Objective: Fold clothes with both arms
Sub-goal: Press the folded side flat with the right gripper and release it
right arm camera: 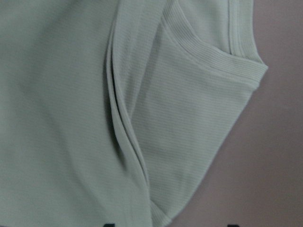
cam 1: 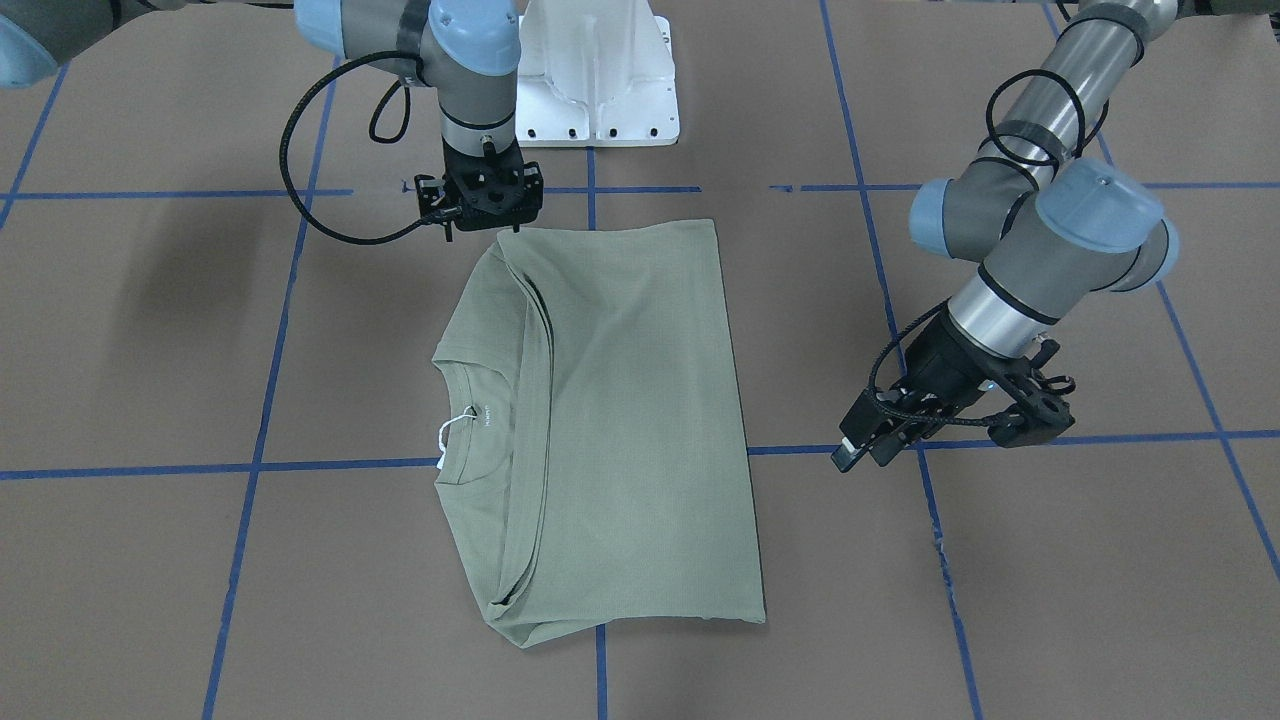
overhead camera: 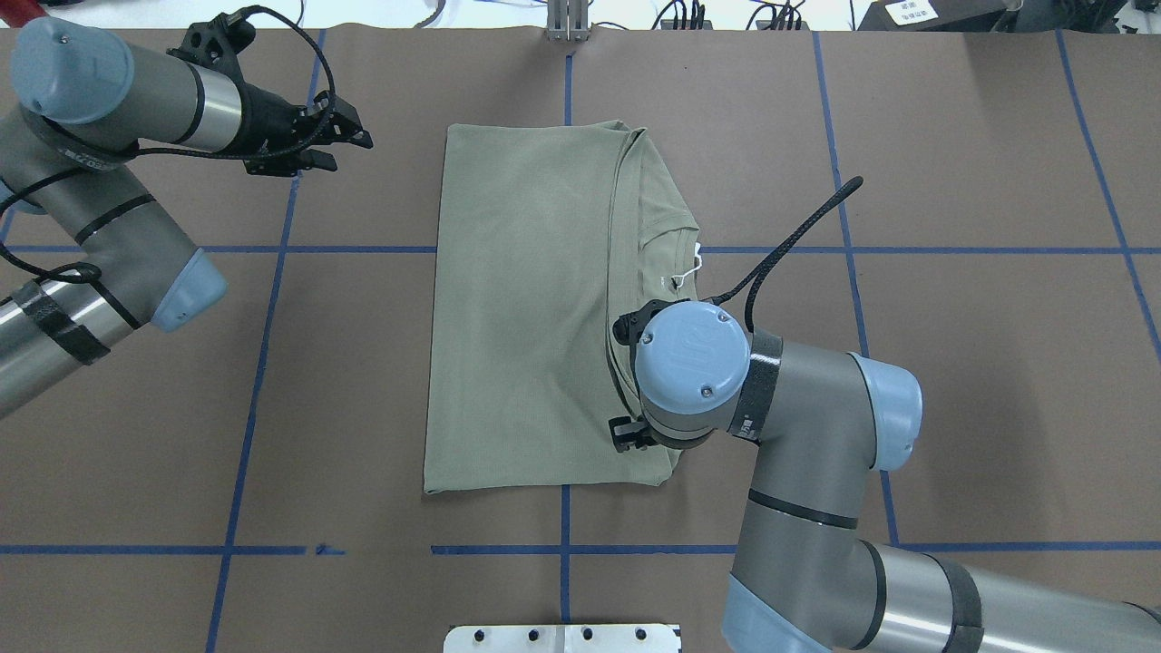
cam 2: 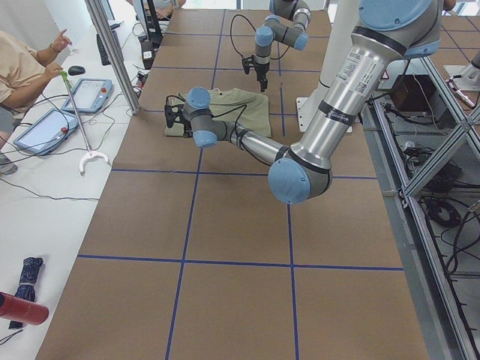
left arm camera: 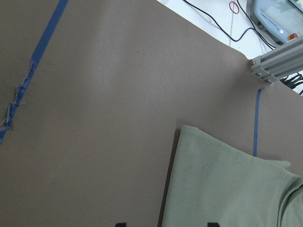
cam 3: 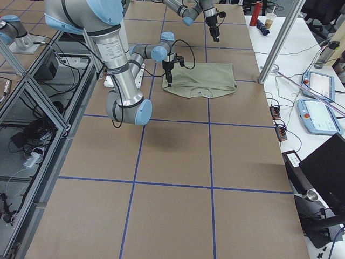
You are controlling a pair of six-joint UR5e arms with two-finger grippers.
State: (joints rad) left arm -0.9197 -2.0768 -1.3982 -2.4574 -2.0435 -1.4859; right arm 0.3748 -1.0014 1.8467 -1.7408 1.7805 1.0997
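The clothes are one sage-green shirt (cam 1: 620, 420) (overhead camera: 526, 308), lying folded flat mid-table. Its ribbed collar and white tag (cam 1: 455, 425) face the robot's right. My right gripper (cam 1: 482, 212) (cam 3: 168, 81) points straight down over the shirt's near shoulder corner. Its fingertips stand apart at the bottom of the right wrist view (right arm camera: 171, 225), open, with nothing gripped. The right wrist (overhead camera: 689, 363) hides it from overhead. My left gripper (cam 1: 865, 455) (overhead camera: 349, 152) (left arm camera: 165, 224) hovers open and empty over bare table beyond the shirt's hem edge (left arm camera: 175, 189).
The white pedestal base (cam 1: 597, 80) sits at the robot's side of the table. Blue tape lines (overhead camera: 263, 363) grid the brown surface. An aluminium post (cam 2: 112, 52) stands at the far edge. Tablets (cam 3: 318, 86) and a seated person (cam 2: 19, 60) are beyond it.
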